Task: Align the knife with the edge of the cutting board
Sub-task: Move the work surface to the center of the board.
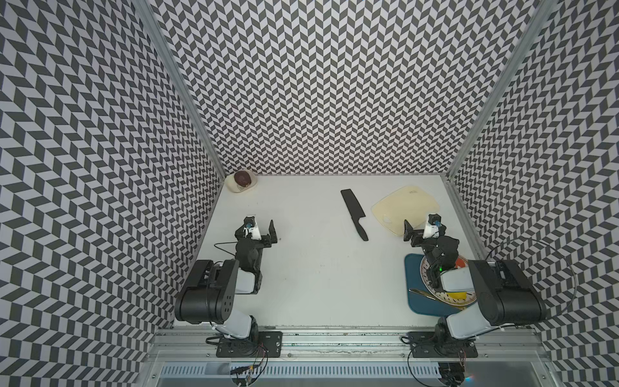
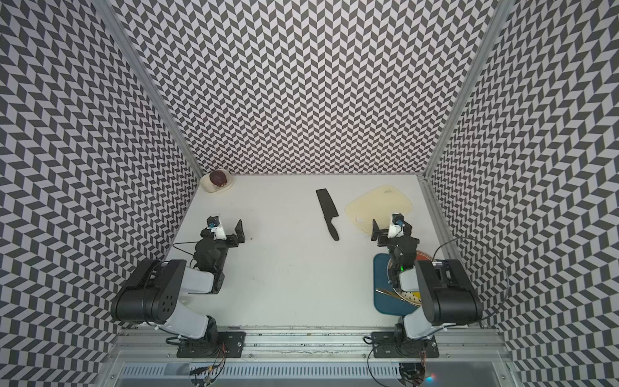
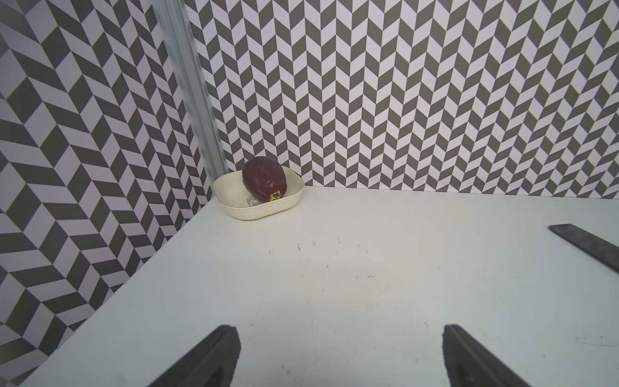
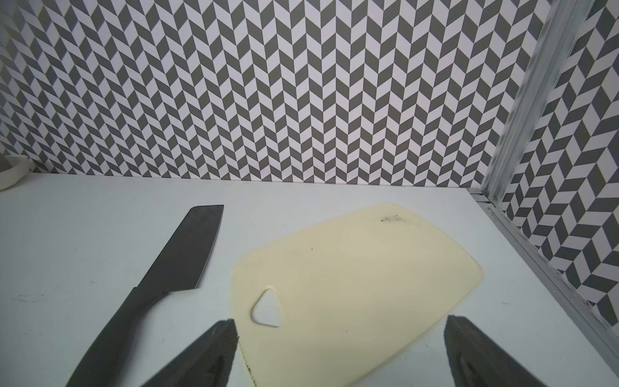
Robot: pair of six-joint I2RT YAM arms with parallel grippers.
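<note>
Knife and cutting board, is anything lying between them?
No, just bare white table lies between the knife and the cutting board, clearest in the right wrist view.

The knife (image 1: 354,212) lies left of the cutting board (image 1: 402,206); apart.

The all-black knife (image 1: 354,213) lies flat on the surface, just beside the cream cutting board (image 1: 406,209), at an angle to its edge, not touching.

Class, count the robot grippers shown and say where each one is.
2. The left gripper is open above the table, facing the bowl. The right gripper is open at the holed end of the cutting board, beside the knife. None looks hidden.
</note>
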